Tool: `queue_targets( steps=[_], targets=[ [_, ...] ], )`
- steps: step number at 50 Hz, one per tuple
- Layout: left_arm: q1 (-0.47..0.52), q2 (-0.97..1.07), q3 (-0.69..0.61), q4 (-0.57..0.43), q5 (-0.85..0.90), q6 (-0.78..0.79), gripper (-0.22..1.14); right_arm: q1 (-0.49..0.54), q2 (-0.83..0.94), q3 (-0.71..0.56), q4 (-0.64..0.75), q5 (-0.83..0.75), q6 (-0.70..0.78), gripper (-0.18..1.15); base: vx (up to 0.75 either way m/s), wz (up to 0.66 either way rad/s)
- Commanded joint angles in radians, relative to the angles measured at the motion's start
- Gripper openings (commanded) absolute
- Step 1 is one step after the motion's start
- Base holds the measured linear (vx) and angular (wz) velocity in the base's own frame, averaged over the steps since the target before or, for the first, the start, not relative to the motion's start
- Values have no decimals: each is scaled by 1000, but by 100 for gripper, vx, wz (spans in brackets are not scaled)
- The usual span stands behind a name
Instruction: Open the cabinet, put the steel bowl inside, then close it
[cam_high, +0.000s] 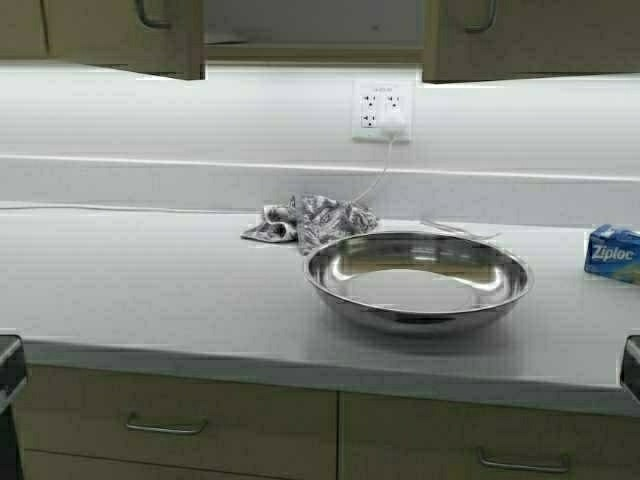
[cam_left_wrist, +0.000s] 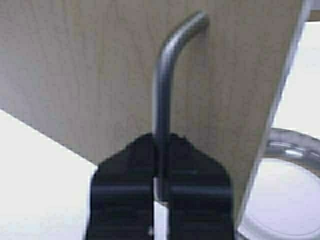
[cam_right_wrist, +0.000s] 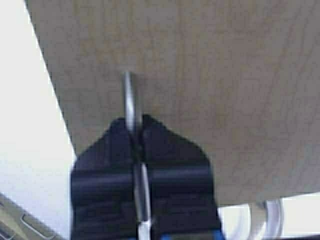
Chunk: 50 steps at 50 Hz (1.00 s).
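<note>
The steel bowl (cam_high: 417, 278) sits upright on the white counter (cam_high: 150, 290), right of centre. Above it, both tan doors of the cabinet are swung partly open: the left door (cam_high: 120, 40) and the right door (cam_high: 540, 45), with the inside showing in the gap between them (cam_high: 315, 25). Neither gripper shows in the high view. In the left wrist view my left gripper (cam_left_wrist: 161, 142) is shut on the left door's metal handle (cam_left_wrist: 165, 75), and the bowl's rim (cam_left_wrist: 292, 142) shows below. My right gripper (cam_right_wrist: 134, 125) is shut on the right door's handle (cam_right_wrist: 129, 95).
A crumpled patterned cloth (cam_high: 310, 220) lies behind the bowl, near a wall outlet with a plugged-in charger (cam_high: 382, 110). A blue Ziploc box (cam_high: 612, 252) stands at the counter's right end. Base drawers with bar handles (cam_high: 170, 425) run below the counter edge.
</note>
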<state>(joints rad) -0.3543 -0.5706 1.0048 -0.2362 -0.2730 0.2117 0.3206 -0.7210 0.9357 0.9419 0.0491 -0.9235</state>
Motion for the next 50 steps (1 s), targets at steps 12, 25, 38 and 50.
queue_targets(
  steps=[12, 25, 38, 50],
  targets=[
    [58, 11, 2, 55, 38, 34, 97, -140, 38, -43, -37, 161, 37, 100, -15, -8],
    [74, -74, 61, 64, 141, 34, 92, -156, -114, 3, -224, 221, 152, 100, -14, -6],
    [55, -273, 103, 64, 293, 34, 83, -186, -196, -40, -399, 453, 382, 96, -6, -5],
    [-52, -291, 60, 64, 318, 28, -14, -81, -221, -91, -385, 592, 457, 17, -5, -4]
  ],
)
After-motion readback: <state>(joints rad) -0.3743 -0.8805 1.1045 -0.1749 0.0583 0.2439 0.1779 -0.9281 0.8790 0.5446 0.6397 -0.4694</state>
